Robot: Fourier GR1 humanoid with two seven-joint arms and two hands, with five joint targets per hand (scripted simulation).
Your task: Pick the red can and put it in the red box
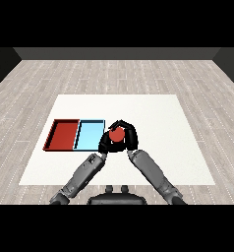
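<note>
The red can (116,134) stands at the table's middle, just right of the light blue tray (89,136). My right hand (130,136) is curled round the can, its fingers arching over the top and far side. My left hand (104,144) is close against the can's lower left, over the blue tray's near right corner. The red tray (63,134) lies left of the blue one, with nothing in it. The can's lower part is hidden behind the hands.
The white table (153,118) ends a little behind the trays and to the left of the red tray. Both forearms come in from the lower edge and meet near the can.
</note>
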